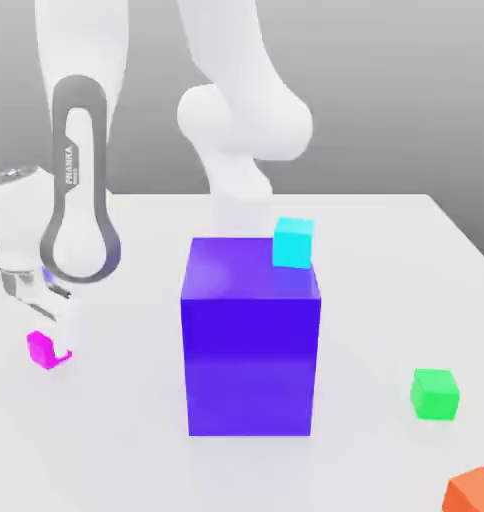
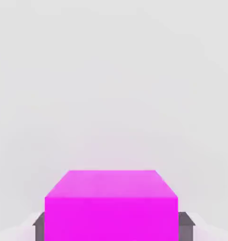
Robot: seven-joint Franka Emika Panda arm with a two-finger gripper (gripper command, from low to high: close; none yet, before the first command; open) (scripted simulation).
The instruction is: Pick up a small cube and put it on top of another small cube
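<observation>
The gripper (image 2: 111,226) has its fingers on two opposite sides of the magenta cube (image 2: 111,219), pinching it; in the exterior view the cube sits at the far left, low by the pale table (image 1: 126,420), partly hidden behind a white finger — whether its underside touches the table I cannot quite tell from here. The step in hand looks like the grasp itself, with the lift to follow; the cube seems square between the pads, so the thing to do is let the grip settle fully, then raise it straight up without twist; a tilted cube would make a poor landing later.

The green cube (image 1: 435,394) stands on the table at the exterior view's right, beyond the big purple-blue block (image 1: 250,350), which bears the cyan cube (image 1: 293,243); the carry is best made high enough to pass over both, or well round them — a low path could knock the cyan cube off. The orange cube (image 1: 473,493) lies near the green one; come down vertically, faces aligned, and open gently once the cubes meet.
</observation>
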